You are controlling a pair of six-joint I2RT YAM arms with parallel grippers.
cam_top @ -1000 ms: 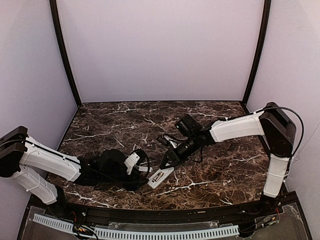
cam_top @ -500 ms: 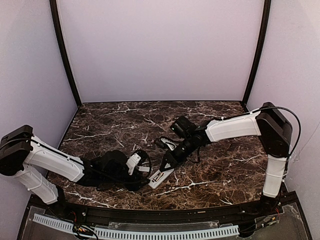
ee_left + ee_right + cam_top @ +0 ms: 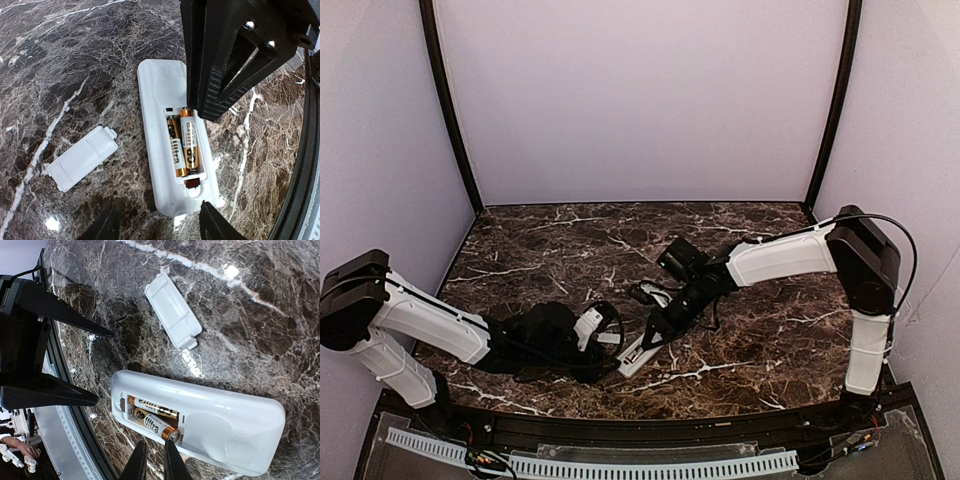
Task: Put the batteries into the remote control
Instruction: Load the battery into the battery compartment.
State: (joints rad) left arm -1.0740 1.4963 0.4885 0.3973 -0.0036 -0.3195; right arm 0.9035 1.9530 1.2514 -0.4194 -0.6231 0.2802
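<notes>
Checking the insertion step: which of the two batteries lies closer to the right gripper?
The battery whose copper end shows right by the right gripper; the other battery lies beyond it.

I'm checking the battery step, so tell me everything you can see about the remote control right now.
The remote control is a slim white plastic bar with rounded corners, lying flat, back up, on the marble table. Its back compartment is open, and two gold-and-black batteries sit side by side in it. Its cover lies apart beside it. The right gripper hangs over the batteries' inner end; the open left gripper flanks the compartment end; contact is unclear.
</notes>
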